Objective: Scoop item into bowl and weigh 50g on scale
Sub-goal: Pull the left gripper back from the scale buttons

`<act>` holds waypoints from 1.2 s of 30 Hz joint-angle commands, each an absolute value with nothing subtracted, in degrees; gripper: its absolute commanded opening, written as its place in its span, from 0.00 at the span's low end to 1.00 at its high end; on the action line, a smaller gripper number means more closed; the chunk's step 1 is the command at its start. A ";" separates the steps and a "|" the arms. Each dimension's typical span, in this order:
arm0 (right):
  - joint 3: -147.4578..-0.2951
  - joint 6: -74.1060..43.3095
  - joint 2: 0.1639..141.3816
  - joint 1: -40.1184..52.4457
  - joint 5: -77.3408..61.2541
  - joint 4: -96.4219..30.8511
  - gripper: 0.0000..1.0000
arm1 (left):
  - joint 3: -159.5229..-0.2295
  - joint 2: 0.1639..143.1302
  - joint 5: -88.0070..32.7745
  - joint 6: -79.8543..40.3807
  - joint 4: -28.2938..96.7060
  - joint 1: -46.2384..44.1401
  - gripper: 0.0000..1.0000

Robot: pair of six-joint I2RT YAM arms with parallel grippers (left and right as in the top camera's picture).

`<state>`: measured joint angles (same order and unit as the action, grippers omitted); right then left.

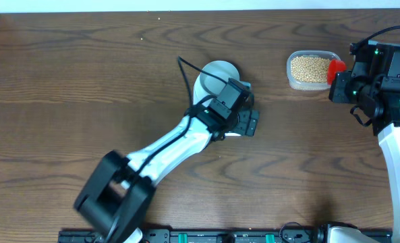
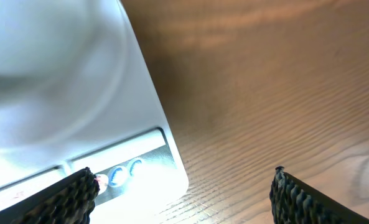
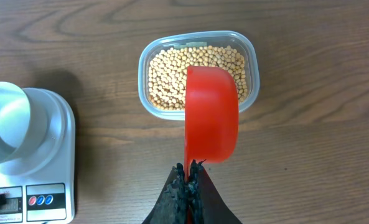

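The white bowl (image 1: 218,71) sits on the white scale (image 1: 239,132), which my left arm mostly covers from overhead. In the left wrist view the bowl (image 2: 35,37) and the scale (image 2: 140,118) fill the left side. My left gripper (image 2: 184,186) is open, its fingers either side of the scale's front right corner by the buttons (image 2: 125,175). The tan beans (image 3: 172,74) lie in a clear tub (image 3: 251,62). My right gripper (image 3: 189,171) is shut on the handle of a red scoop (image 3: 212,115), held over the tub's near rim. The scoop's inside is hidden.
From overhead, the tub (image 1: 312,69) stands at the back right with the scoop (image 1: 336,69) and right gripper (image 1: 341,86) beside it. In the right wrist view, the scale (image 3: 50,155) and bowl (image 3: 7,121) lie left of the tub. Dark wooden table all round.
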<state>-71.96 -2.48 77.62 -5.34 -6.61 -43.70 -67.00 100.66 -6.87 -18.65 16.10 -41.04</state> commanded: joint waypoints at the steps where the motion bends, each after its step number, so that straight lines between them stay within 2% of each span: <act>1: -73.12 -2.04 77.93 -5.69 -6.33 -43.75 0.01 | -67.94 96.90 -1.32 -16.93 17.85 -40.86 0.91; 10: -73.12 -2.02 77.93 -5.69 -6.33 -43.68 0.01 | -67.94 95.02 -0.82 -16.01 25.96 -36.27 0.91; 15: -73.12 -2.02 77.93 -5.69 -6.33 -43.70 0.01 | -67.94 94.15 -0.86 -8.71 28.49 -33.39 0.91; 20: -73.12 -2.04 77.93 -5.69 -6.33 -43.68 0.01 | -67.94 92.07 -0.80 -2.76 30.04 -33.10 0.91; 36: -73.12 -2.04 77.93 -5.69 -6.35 -43.70 0.01 | -67.94 82.89 -0.78 1.13 35.90 -31.42 0.91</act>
